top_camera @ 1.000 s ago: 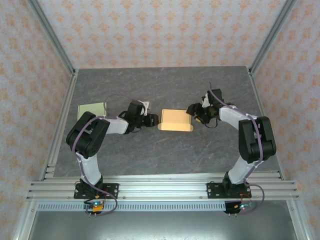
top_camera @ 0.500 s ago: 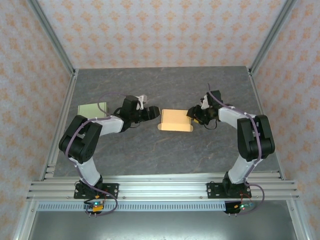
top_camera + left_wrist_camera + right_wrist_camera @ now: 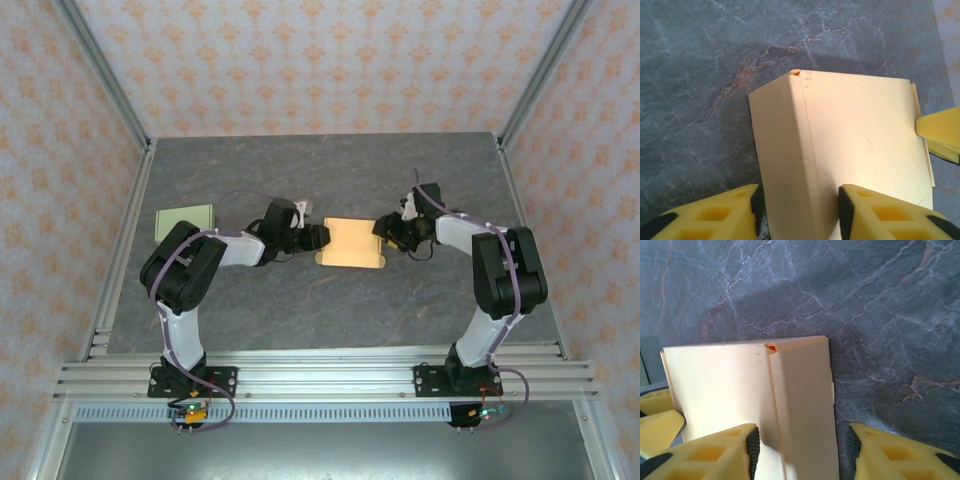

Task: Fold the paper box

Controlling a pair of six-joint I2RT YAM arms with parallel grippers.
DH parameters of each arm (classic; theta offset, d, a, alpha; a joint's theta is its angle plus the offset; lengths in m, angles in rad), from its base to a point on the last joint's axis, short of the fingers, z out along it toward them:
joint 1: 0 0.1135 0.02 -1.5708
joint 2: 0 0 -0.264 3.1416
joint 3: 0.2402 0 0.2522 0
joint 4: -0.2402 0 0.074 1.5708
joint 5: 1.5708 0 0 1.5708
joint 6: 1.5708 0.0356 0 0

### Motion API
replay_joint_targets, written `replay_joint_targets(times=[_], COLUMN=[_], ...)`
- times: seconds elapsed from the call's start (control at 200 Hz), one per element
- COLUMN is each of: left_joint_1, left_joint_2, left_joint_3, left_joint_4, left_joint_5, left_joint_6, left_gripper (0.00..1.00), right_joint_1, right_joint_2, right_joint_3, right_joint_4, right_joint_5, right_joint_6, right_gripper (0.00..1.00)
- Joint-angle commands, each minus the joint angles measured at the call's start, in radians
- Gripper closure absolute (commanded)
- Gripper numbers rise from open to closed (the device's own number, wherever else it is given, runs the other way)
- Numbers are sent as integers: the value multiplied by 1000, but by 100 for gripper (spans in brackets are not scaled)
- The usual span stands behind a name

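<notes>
Paper box (image 3: pixel 352 242): shifted slightly on the counter (image 3: pixel 330 170).
Left gripper (image 3: pixel 800 200): has closed in on the left flap, jaws partly apart astride it.
Right gripper (image 3: pixel 802 440): stays astride the right flap, jaws apart.

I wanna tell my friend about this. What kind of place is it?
Probably a robot test booth: two robot arms bolted to a metal rail, a grey tabletop, and patterned walls closing it in.

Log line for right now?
paper box: on table | left gripper: open astride left flap | right gripper: open astride right flap
</notes>
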Motion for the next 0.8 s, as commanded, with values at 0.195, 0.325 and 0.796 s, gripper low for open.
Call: replay_joint_targets(times=[0.195, 0.325, 0.796], left_joint_1=[72, 94, 158], left_joint_2=[99, 107, 154], left_joint_3=[-74, -100, -150], left_joint_4=[169, 218, 391], left_joint_5=[131, 147, 231], left_joint_6=[-128, -149, -250], left_gripper=[65, 67, 76], right_joint_1=[-53, -53, -38], right_joint_2=[-18, -15, 15], right_joint_3=[-90, -90, -90], right_joint_4=[231, 256, 310], right_joint_5=[-209, -238, -277], right_joint_6=[149, 171, 211], right_gripper=[29, 29, 30])
